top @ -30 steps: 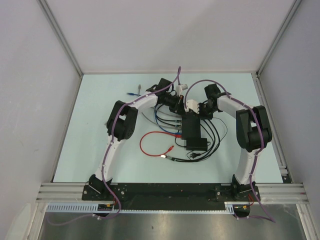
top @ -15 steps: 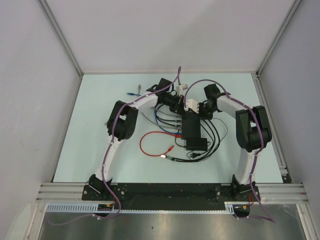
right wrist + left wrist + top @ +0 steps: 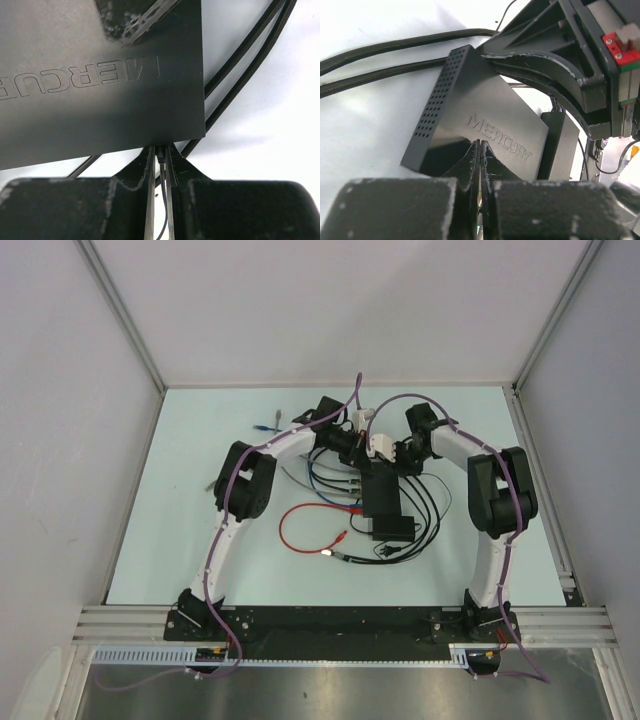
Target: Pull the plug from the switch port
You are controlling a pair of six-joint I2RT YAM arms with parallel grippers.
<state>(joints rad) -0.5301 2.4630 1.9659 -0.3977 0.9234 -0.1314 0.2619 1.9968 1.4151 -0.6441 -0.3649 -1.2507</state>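
Observation:
The switch (image 3: pixel 381 497) is a flat black box marked MERCURY, lying mid-table; it also shows in the left wrist view (image 3: pixel 485 122) and the right wrist view (image 3: pixel 100 70). My right gripper (image 3: pixel 394 464) (image 3: pixel 161 160) is at the switch's right edge, shut on a small black barrel plug (image 3: pixel 161 157) that sits in the edge, its thin lead running back between the fingers. My left gripper (image 3: pixel 361 463) (image 3: pixel 480 146) is shut, its tips against the switch's opposite edge; a thin sliver shows between the pads, and I cannot tell what it is.
A smaller black box (image 3: pixel 393 528) with thin black leads (image 3: pixel 432 508) lies just in front of the switch. A red cable (image 3: pixel 300 527) loops to its left, with blue cables (image 3: pixel 322 478) beside the left gripper. Two thick black cables (image 3: pixel 250 55) run past the switch. A loose blue-tipped cable (image 3: pixel 265 426) lies far left.
The right arm has shifted slightly left and farther back, drawing its gripper in at the switch's edge. The left arm and the switch have barely moved.

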